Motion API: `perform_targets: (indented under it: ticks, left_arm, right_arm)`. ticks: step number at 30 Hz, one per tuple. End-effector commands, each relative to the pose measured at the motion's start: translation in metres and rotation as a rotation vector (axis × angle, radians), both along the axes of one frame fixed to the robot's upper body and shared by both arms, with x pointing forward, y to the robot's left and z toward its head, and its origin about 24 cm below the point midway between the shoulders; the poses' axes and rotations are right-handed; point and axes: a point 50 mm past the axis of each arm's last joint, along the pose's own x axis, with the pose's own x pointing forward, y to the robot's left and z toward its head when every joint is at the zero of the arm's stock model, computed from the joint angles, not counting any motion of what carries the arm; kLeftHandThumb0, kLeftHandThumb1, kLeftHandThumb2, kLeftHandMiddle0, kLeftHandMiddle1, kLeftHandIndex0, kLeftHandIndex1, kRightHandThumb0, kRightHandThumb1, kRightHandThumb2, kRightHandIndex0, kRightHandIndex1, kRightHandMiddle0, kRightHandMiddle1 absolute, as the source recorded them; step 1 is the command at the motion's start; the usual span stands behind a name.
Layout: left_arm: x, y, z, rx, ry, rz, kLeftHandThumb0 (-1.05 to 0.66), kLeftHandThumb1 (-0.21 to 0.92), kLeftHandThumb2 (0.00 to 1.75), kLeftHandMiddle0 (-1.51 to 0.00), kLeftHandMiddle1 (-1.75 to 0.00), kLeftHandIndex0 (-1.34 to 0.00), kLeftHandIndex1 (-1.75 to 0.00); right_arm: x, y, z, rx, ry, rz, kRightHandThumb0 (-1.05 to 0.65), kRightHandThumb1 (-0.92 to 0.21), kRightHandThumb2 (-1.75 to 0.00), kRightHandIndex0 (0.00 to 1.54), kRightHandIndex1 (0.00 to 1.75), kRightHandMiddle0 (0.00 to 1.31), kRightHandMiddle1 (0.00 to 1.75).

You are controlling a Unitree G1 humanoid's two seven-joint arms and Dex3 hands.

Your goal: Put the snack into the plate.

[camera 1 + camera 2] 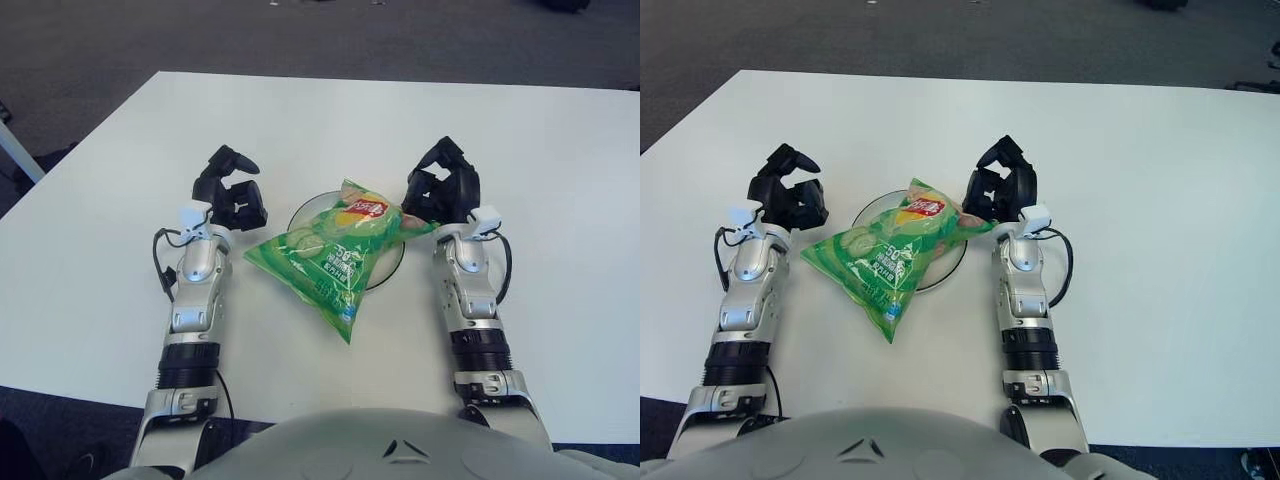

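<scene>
Left eye view first, working across from my left side. My left hand (230, 192) shows over the white table (90, 240), its black fingers (232, 160) curled loosely inward with a narrow gap between them and nothing inside that gap. Just to the right of those fingers sits the near-left corner of the green snack bag (325, 258); I see a thin strip of table between the fingertips and the bag's edge, so hand and bag look apart.

The bag lies tilted, its upper end with the red and yellow logo resting over the plate (300, 212) and its lower, pointed end hanging past the plate's near rim onto the table. The plate is mostly covered; only its left rim and a dark arc on the right side show from under the bag.

Further right, my right hand (443, 190) is at the bag's upper-right corner. Its fingers (440, 158) are bunched and curled, and the bag's corner meets them on their left side. I cannot tell whether they pinch the bag or only touch it.
</scene>
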Motion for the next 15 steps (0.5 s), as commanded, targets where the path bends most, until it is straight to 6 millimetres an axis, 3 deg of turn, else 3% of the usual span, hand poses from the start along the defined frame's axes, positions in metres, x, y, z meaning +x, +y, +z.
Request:
perform_targets:
  ticks: [1,15]
  left_arm:
    - [-0.022,0.003,-0.041,-0.015,0.175,0.046,-0.5,0.27,1.38,-1.34,-1.75,-0.65,-1.75]
    - [-0.023,0.001,-0.039,0.006,0.182,0.068,-0.51,0.24,1.41,-1.33,-1.75,-0.68,-1.75]
  right_arm:
    - [-0.032,-0.026,-0.07,-0.054,0.241,-0.067,-0.49,-0.28,-1.37,1.37,1.75,0.65,1.75]
    - [-0.024,-0.04,-0.067,-0.078,0.223,-0.114,-0.5,-0.26,-1.39,1.34,1.75,0.66,1.75]
